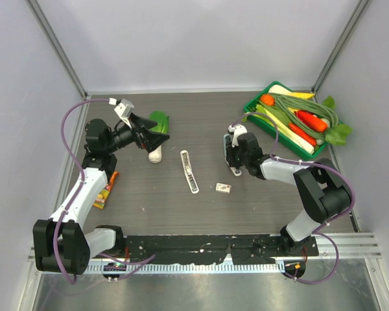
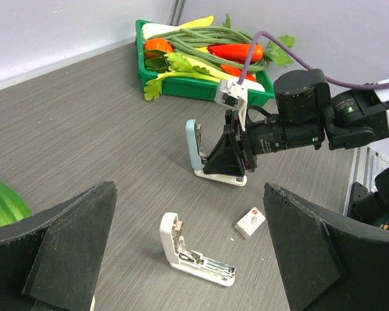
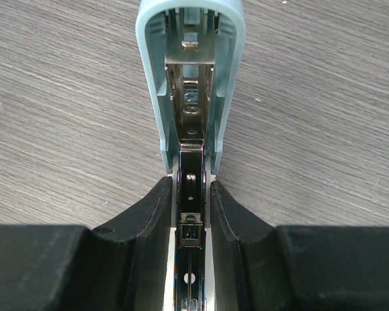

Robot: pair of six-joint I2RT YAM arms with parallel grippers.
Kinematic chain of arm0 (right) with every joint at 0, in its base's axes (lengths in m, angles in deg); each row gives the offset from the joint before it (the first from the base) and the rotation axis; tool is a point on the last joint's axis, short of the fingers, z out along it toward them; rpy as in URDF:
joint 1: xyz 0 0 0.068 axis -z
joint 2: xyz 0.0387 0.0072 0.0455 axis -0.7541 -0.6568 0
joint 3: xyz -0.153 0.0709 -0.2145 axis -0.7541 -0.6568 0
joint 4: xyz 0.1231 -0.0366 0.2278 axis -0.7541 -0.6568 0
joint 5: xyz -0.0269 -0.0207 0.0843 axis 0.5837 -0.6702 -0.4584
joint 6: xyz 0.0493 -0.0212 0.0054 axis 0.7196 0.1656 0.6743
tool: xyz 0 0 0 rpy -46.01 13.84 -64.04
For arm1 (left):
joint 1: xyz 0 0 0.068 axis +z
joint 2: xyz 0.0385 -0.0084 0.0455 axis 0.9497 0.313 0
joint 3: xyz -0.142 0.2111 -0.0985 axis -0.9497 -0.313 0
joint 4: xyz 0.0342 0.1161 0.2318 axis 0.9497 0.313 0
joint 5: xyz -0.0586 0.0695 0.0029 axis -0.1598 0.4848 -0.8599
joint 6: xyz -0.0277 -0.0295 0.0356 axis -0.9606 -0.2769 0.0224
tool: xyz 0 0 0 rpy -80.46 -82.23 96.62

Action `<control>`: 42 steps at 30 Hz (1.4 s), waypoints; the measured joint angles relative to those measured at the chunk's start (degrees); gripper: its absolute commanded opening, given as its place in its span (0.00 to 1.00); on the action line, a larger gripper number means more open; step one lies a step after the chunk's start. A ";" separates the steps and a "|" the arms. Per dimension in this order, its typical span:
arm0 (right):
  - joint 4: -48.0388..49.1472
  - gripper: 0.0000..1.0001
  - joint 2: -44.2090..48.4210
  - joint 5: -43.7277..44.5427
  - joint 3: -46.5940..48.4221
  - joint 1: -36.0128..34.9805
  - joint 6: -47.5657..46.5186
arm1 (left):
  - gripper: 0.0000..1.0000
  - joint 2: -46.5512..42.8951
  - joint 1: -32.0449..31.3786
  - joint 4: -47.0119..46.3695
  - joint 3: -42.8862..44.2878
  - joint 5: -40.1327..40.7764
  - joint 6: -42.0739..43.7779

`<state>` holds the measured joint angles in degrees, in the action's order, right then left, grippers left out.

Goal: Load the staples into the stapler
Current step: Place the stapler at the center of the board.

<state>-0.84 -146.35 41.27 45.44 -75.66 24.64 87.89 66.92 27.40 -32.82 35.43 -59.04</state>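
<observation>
- A dark grey wood-grain tabletop (image 1: 201,123) is spreading across the enclosure, taking even, soft light.
- A plain pale back wall (image 1: 201,39) is rising behind it, with matching side walls (image 1: 19,97) closing in left and right.
- Grey metal corner posts (image 1: 58,48) are slanting up where the walls are meeting.
- An aluminium rail (image 1: 350,241) is running along the near edge, above a brushed metal sheet (image 1: 201,291).

White stapler (image 2: 196,258) sits hinged open on the counter (image 2: 84,129), clear of the left fingers (image 2: 71,246), touching neither. 1 half lies flat, silvery channel up; the other stands upright. Tiny staple box (image 2: 249,222), whitish with a brownish-red face, lies just beside it, short of the right fingers (image 2: 223,155).
</observation>
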 measured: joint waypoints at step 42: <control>-3.23 0.52 1.27 0.57 0.00 -0.98 -0.07 | 1.00 0.00 0.42 0.00 -0.13 0.00 0.17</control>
<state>-4.07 -145.08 41.84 45.44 -76.65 24.57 87.89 67.33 27.40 -32.95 35.43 -58.87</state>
